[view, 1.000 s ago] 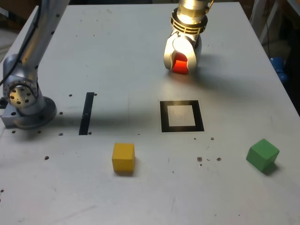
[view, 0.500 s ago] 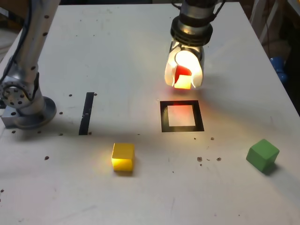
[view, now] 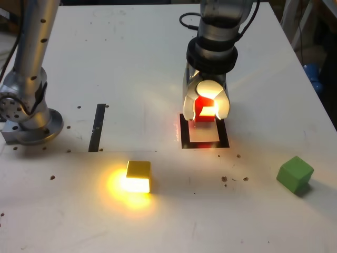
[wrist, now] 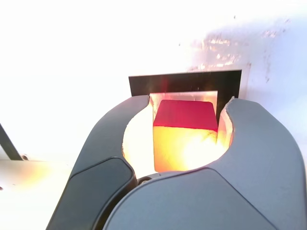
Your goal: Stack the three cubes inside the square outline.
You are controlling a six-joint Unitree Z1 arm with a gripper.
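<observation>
Red cube (view: 205, 112) sits between the jaws of the gripper (view: 206, 109), which holds it closed over the square outline (view: 184, 138); in the wrist view the red cube (wrist: 184, 134) shows before the outline's (wrist: 184, 81) far edge. Yellow cube (view: 138, 176) and green cube (view: 295, 174) lie on the table (view: 131, 63), well apart from the gripper.

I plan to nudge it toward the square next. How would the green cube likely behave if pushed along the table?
The green cube has flat faces and sharp edges, so it would probably slide rather than roll. It looks squat, so tipping seems unlikely under a low push. It sits turned askew to the table edge, so an off-centre push would likely spin it.
</observation>
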